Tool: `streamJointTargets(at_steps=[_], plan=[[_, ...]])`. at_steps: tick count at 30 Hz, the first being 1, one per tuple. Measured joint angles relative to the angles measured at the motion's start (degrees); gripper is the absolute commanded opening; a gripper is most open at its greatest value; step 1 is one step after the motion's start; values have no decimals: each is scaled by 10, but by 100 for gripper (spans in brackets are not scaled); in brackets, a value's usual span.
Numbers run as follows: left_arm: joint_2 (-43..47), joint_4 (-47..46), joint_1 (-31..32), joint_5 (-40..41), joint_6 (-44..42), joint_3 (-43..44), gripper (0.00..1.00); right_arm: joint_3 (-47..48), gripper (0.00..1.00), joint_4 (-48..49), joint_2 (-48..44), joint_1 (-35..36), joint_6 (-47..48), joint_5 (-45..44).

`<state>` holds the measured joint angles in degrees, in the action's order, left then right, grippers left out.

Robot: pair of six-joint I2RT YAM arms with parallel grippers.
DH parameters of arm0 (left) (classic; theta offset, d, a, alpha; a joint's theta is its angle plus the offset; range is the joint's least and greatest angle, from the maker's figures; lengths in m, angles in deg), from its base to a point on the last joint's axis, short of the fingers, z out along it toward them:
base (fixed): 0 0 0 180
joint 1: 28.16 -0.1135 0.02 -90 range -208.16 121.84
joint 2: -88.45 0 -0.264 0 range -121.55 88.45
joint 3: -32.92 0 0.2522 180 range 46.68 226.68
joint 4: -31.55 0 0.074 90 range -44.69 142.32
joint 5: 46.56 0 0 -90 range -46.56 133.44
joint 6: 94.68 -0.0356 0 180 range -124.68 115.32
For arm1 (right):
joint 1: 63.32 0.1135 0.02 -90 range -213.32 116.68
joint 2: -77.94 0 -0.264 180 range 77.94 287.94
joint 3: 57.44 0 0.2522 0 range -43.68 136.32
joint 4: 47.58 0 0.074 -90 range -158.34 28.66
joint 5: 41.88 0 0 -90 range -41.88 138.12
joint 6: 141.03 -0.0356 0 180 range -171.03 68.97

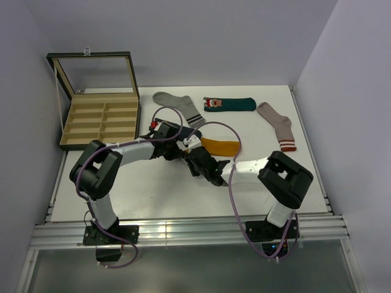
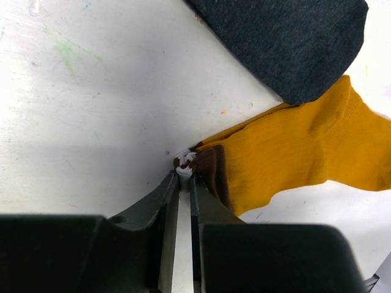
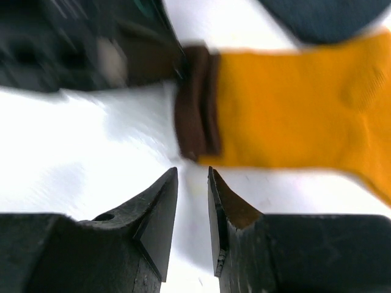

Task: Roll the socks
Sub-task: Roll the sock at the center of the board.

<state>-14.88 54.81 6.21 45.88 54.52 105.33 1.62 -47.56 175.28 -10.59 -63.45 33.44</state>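
Only a corner of the brown cuff is being pinched by the left gripper [image 2: 185,175], the mustard sock [image 2: 293,152] trailing toward 2 o'clock and the navy sock [image 2: 293,43] at 1. The right gripper [image 3: 192,176] is being hovered slightly parted and empty, cuff at 12. Such a skimpy bite is probably being set up to slip once rolling starts.

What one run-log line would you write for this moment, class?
stage: gripping cuff | left tool: pinching mustard sock at cuff | right tool: slightly open, empty, near cuff | mustard sock: flat, not yet rolled
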Motion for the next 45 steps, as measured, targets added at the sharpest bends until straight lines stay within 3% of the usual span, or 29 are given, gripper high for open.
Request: streamJointTargets(at_steps=[10,45], plan=[[0,0,0,0,0,0,16,-44,37,52,-65,1,3,-8],[-33,27,1,-7,-26,50,16,-27,40,137,16,11,44,-29]])
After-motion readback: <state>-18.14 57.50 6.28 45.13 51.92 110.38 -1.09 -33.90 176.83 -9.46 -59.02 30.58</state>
